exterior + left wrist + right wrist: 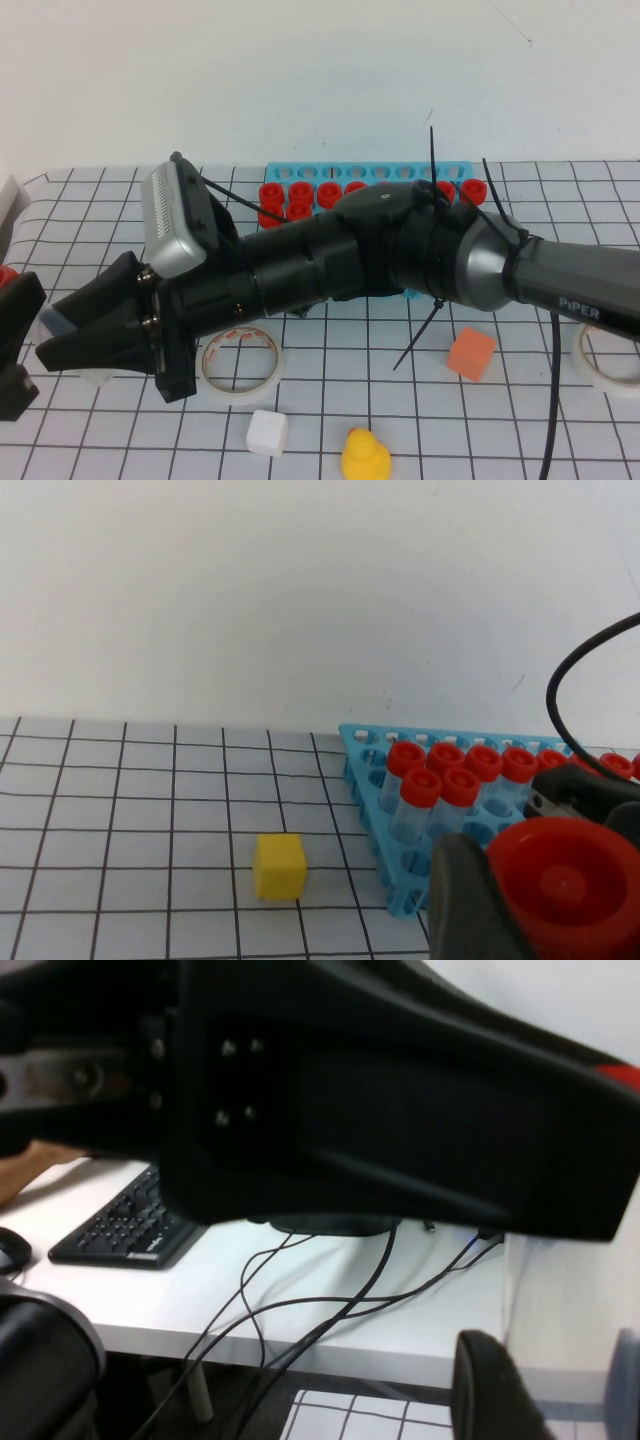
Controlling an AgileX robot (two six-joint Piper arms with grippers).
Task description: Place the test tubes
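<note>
A blue rack (400, 172) at the back of the table holds several red-capped test tubes (300, 190); the left wrist view shows the rack (375, 810) too. My right arm reaches across to the left side of the table. Its gripper (60, 325) is open around a clear test tube (57, 322). At the left edge my left gripper (12, 340) meets that tube by its red cap (5, 275). In the left wrist view a finger (470, 900) presses against the cap (565, 885). In the right wrist view one finger (490, 1390) shows beside the tube (625, 1380).
In front of the right arm lie a tape roll (240, 362), a white cube (267, 432), a yellow duck (365, 455) and an orange cube (470, 352). A second tape roll (605, 358) sits at the right edge. A yellow cube (278, 865) lies left of the rack.
</note>
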